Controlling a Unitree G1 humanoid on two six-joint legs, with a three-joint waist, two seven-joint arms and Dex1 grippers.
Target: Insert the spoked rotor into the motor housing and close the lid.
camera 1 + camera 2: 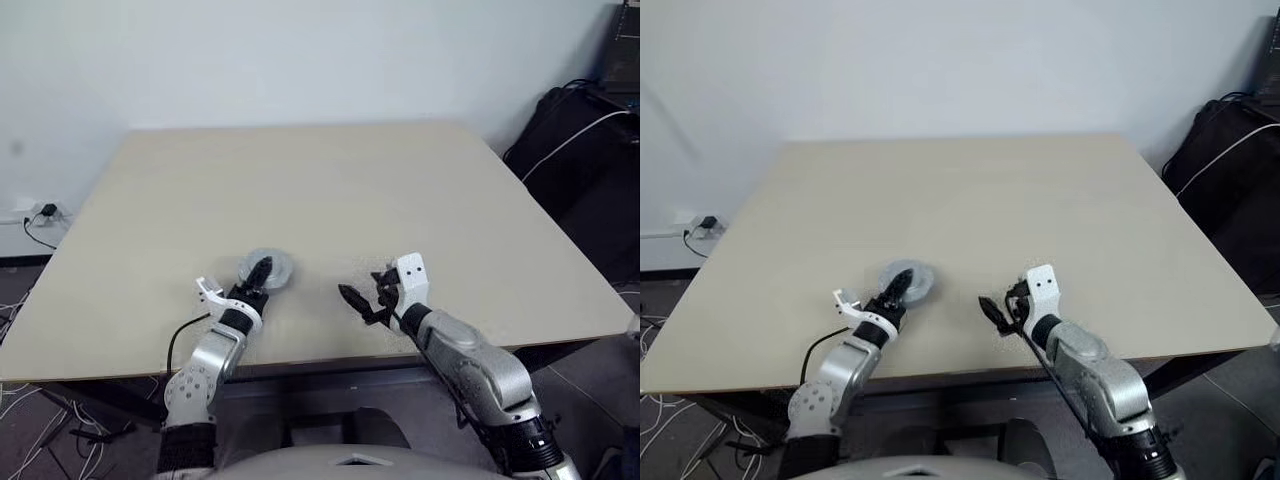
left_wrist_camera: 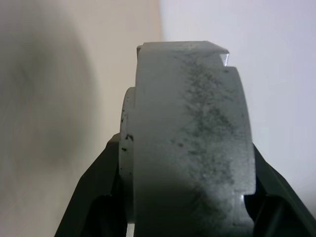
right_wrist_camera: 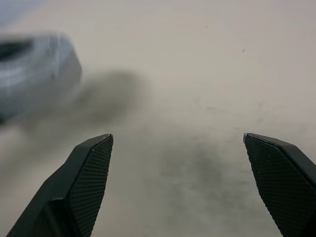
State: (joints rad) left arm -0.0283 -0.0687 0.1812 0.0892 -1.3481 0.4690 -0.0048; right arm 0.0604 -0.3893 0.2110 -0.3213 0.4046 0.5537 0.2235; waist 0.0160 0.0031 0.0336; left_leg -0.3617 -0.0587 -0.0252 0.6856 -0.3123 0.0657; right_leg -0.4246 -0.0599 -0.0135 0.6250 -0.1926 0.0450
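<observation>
**Left pincer grips the motor housing above the table; right pincer spread wide beside it**

A pale beige table (image 1: 330, 200) carries the work. Near its front edge, left of centre, is the closed motor housing, a round silvery-grey disc. It is held slightly above the table.

The left pincer (image 1: 259, 273) reaches forward over the housing, its black fingers lying across the near part of the disc. In the left wrist view the housing (image 2: 190, 143) stands edge-on between the two black fingers (image 2: 96, 197), one on each side and touching it, so the left pincer is clamped on the housing. The rim there looks grey and speckled with dark marks, with a thinner stepped layer on one face.

The right pincer (image 1: 362, 300) hangs low over bare table, to the right of the housing and well apart from it, pointing toward the left. In the right wrist view its textured black fingers (image 3: 91, 170) stand far apart with nothing between them but the table surface; the housing (image 3: 37, 71) appears there as a blurred grey shape off to one side.

Beyond the table's right corner lies a black bag (image 1: 585, 160) with a white cable across it. A wall socket (image 1: 40, 212) with a plugged cord sits low on the left wall.
</observation>
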